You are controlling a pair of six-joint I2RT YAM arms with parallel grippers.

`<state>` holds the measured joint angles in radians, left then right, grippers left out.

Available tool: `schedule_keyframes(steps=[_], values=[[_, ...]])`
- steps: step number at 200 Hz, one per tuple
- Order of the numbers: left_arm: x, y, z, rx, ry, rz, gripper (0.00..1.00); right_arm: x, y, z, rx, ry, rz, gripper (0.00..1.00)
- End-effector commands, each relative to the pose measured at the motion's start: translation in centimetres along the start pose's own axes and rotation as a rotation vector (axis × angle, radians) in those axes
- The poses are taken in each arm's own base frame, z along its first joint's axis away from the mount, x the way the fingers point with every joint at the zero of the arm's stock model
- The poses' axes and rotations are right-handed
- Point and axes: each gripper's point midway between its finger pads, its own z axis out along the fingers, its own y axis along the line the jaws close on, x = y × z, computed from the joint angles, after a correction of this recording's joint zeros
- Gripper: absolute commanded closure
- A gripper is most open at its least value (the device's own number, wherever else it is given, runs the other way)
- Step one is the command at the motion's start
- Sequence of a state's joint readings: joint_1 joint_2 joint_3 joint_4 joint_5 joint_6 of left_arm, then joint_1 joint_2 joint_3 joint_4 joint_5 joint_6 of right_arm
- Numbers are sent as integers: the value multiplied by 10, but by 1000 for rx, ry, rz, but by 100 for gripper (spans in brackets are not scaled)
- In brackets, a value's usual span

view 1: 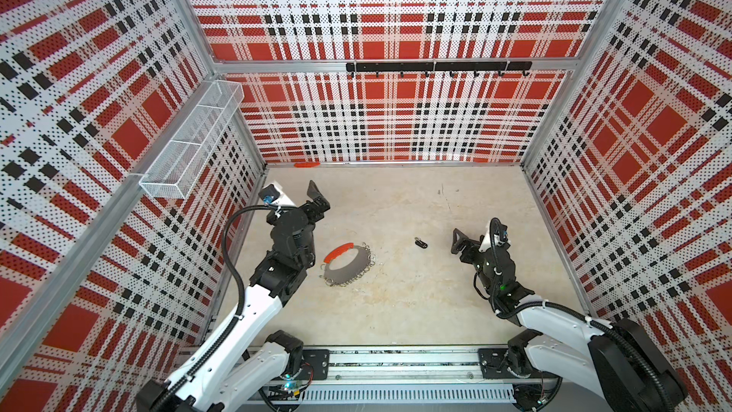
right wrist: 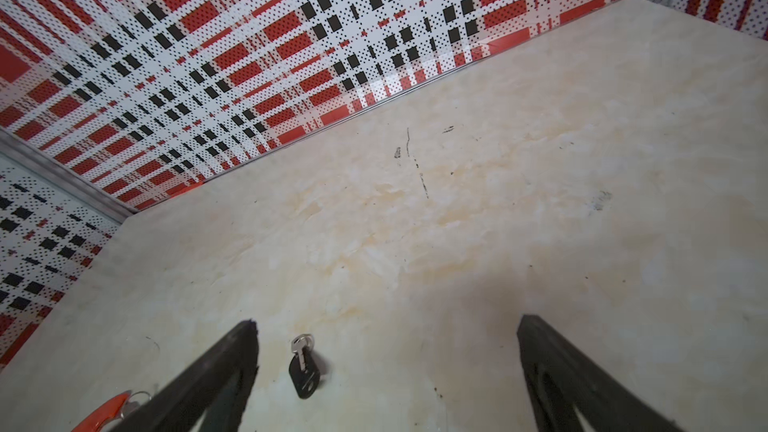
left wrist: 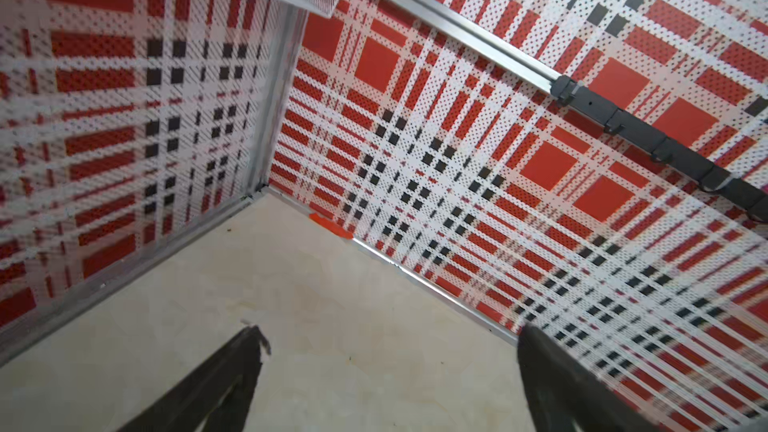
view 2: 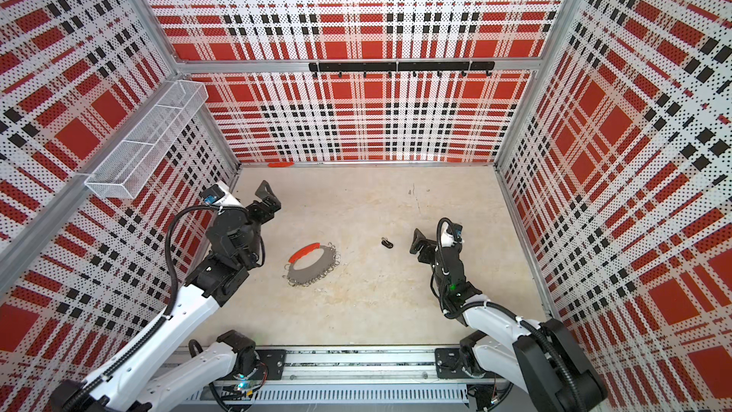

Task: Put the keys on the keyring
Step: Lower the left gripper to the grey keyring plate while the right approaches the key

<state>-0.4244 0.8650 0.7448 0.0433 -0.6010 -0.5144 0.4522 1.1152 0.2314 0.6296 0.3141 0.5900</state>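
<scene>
A mesh basket point(view 1: 190, 140) hangs on the wall point(view 1: 99, 112). A grey, red-sleeved keyring point(view 1: 356, 269) and black keys point(view 1: 421, 243) lie central on the surface point(view 1: 396, 303). Left fingers point(left wrist: 232, 367) and right fingers point(right wrist: 224, 367) stand apart.

Qty: keys point(view 1: 421, 243) x1; keyring point(view 1: 350, 276) x1 w/ 1 red sleeve point(view 1: 338, 251), small loops point(view 1: 366, 249) too many to count; grippers x2: left gripper point(left wrist: 388, 330), right gripper point(right wrist: 386, 322); mesh basket point(view 1: 190, 140) x1; hook rail point(view 1: 435, 66) x1; orange tape bit x1

Black keys point(view 1: 421, 242), red-sleeved grey keyring point(view 1: 341, 275)

Black keys point(view 1: 421, 242) lie flat, well apart from the red-sleeved keyring point(view 1: 338, 252).
</scene>
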Motion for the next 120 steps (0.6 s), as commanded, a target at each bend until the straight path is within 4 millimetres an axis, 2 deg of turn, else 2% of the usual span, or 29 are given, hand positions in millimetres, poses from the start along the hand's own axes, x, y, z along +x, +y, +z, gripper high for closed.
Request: schedule_keyframes(steps=[1,18,33,44,60,92,120], values=[[44,-20,-11,148,182,-100,2,-3,11,7,-47,-5,2,0],[83,-22,-15,154,284,-104,2,3,11,11,-40,23,9,0],[116,-14,-17,110,352,-79,0,6,17,13,-71,42,15,4],[138,-3,-18,59,392,-72,3,7,22,14,-96,55,14,6],[164,-2,-22,90,454,-103,11,10,31,15,-140,76,15,9],[184,-6,-31,175,471,-148,31,10,31,16,-135,82,7,12],[203,3,-30,180,487,-155,45,6,29,11,-127,65,1,14]])
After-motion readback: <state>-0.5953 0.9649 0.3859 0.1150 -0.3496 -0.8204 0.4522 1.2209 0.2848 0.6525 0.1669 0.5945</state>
